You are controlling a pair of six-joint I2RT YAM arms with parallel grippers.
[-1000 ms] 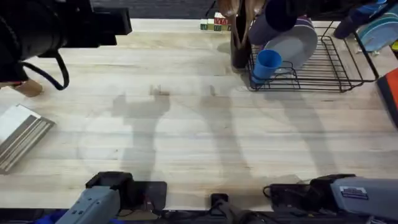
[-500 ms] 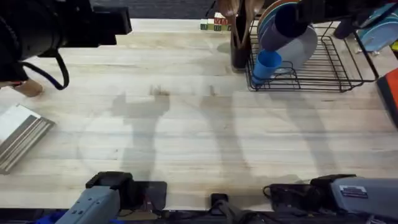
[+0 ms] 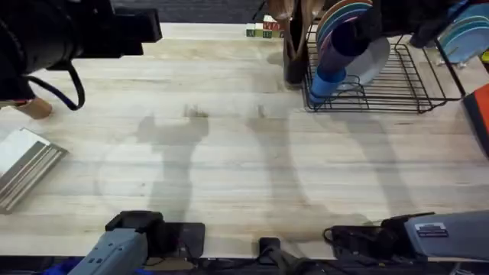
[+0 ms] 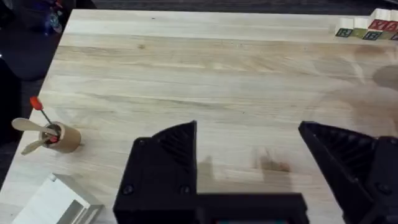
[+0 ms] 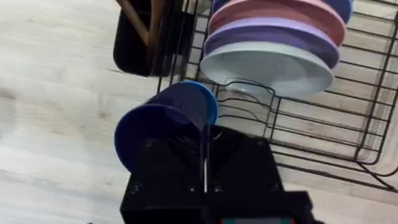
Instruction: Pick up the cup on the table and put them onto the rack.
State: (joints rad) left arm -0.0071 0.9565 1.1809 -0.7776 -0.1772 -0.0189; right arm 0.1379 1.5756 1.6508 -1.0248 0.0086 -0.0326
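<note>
- Navy cup (image 5: 163,121), 1 of the 2 tumblers in the task, sat pinched between the right gripper's (image 5: 204,163) fingers, which were pressed close together on its wall near the rim.
- Over the last second that cup had travelled from beside the pale plates down to the rack's (image 3: 425,92) front corner, and in the overhead view it (image 3: 342,46) now stood directly over the sky-blue cup (image 3: 325,82) already sitting there.
- My reading: the carry was over and this was the lowering stage, the 2nd cup about to settle against or into the 1st; release was all that seemed left.
- Upright plates (image 5: 273,37), pink, lilac and pale grey, stood just behind the cups, with the dark utensil holder (image 5: 142,38) beside the rack.
- Left gripper (image 4: 249,168) hovered over bare table (image 4: 205,68), its jaws spread wide and empty.
- Writing: small lettered blocks (image 4: 364,30) lay at the table's far edge, letters too small to read; a white label on the right arm's base (image 3: 432,229) was also illegible.
</note>
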